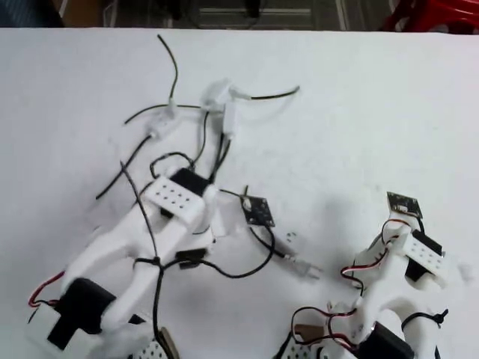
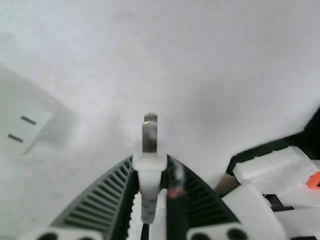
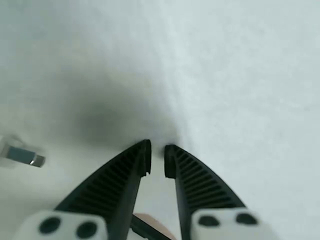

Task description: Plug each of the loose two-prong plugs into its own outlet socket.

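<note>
1. My left jaws are clenched on a white plastic two-prong plug [image 2: 149, 172], with its metal prongs pointing forward over the white table [image 2: 210, 55].
2. A white outlet socket with two dark slots [image 2: 22, 127] lies off to one side of the prongs, apart from them and out of line.
3. The step in hand, as I judge it, is bringing this plug to that socket. I should turn until the prongs face the slots squarely, match their tilt, then press straight along the prong axis. The socket looks unfixed, so a skewed push would likely slide it away.
4. My right jaws are drawn nearly together on nothing, low over the table.
5. A second white two-prong plug on a black cord [image 1: 303, 268] lies loose on the table between my arms, not yet plugged in.
</note>
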You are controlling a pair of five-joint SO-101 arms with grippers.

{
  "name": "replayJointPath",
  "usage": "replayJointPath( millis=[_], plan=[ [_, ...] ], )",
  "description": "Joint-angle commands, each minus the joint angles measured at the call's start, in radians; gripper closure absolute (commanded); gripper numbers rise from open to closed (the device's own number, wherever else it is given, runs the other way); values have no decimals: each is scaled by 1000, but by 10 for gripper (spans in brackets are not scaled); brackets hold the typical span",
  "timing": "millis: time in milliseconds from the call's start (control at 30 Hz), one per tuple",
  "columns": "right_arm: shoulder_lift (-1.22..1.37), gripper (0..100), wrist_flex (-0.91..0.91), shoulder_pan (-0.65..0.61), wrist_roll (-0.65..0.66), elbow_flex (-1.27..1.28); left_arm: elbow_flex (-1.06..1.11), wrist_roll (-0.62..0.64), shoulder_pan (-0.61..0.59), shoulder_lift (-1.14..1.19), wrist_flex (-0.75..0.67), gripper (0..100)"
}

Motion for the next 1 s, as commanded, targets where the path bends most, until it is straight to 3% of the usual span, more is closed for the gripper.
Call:
replayJointPath(
  millis=[0, 167, 433, 833, 967],
  plan=[
    [1, 929, -35, -5, 2, 3, -127, -8, -31, -19, 180, 976],
    [1, 929, -35, -5, 2, 3, -299, -2, -140, -21, 265, 976],
    [1, 929, -35, -5, 2, 3, -646, 3, -346, -38, 273, 976],
    [1, 929, -35, -5, 2, 3, -675, 12, -234, -613, 265, 976],
    [1, 929, -35, -5, 2, 3, -675, 216, -234, -691, 227, 976]
  ],
)
